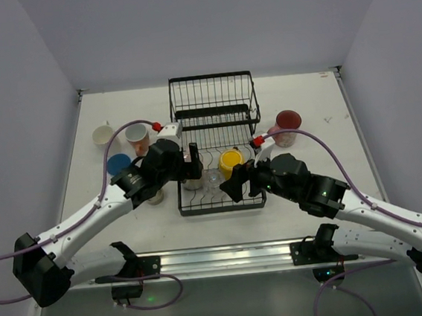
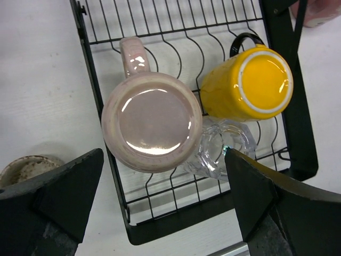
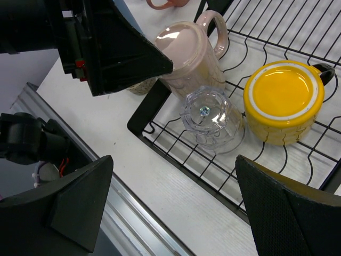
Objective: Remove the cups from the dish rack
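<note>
Above the near lower tier of the dish rack, the left jaws gape wide over a pale-pink mug standing base-up, its handle pointing away from the near rail. The right jaws, equally wide, hover over the inverted clear glass cup and yellow mug.

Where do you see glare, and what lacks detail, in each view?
Left wrist: broad white glare on the upturned pink mug, smaller sheen on the yellow mug; dark left fingers show little detail. Right wrist: a highlight on the clear glass cup. Top external: even light, soft shadows, no strong glare.
</note>
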Robot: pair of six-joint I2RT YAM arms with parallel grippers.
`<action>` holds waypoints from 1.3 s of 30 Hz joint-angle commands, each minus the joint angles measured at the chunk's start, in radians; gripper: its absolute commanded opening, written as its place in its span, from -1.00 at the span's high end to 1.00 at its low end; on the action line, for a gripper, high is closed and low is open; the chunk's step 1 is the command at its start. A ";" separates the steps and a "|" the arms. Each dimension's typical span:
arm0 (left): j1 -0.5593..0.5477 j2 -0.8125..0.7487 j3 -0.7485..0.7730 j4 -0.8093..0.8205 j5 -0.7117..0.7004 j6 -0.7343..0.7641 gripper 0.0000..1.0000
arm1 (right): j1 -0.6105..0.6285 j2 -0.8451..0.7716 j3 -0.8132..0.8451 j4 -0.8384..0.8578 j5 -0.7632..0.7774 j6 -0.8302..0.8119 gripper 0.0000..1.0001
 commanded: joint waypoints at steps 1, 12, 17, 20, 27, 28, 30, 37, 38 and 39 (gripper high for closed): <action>-0.011 0.005 0.056 0.008 -0.115 0.029 -1.00 | 0.004 -0.005 0.004 0.038 0.033 0.009 -0.98; -0.011 0.123 0.035 0.079 -0.063 0.052 -1.00 | 0.004 -0.003 -0.013 0.074 0.001 0.006 -0.98; -0.011 0.177 0.053 0.071 -0.102 0.064 -1.00 | 0.004 -0.003 -0.023 0.091 -0.016 0.001 -0.98; -0.012 0.211 0.055 0.076 -0.111 0.071 -1.00 | 0.004 0.000 -0.029 0.103 -0.022 0.001 -0.98; -0.012 0.240 0.047 0.129 -0.162 0.080 -1.00 | 0.005 0.011 -0.045 0.130 -0.044 0.001 -0.98; -0.012 0.249 0.047 0.144 -0.162 0.083 -1.00 | 0.004 0.012 -0.045 0.134 -0.045 0.001 -0.98; -0.012 0.260 0.050 0.157 -0.165 0.084 -1.00 | 0.004 0.018 -0.046 0.140 -0.050 0.001 -0.98; -0.012 0.269 0.027 0.212 -0.199 0.100 -0.83 | 0.004 0.012 -0.051 0.151 -0.070 0.012 -0.98; -0.012 0.264 0.012 0.220 -0.203 0.100 -0.70 | 0.004 0.009 -0.051 0.153 -0.073 0.014 -0.98; -0.014 0.245 0.001 0.229 -0.208 0.100 -0.55 | 0.004 0.009 -0.049 0.153 -0.075 0.015 -0.98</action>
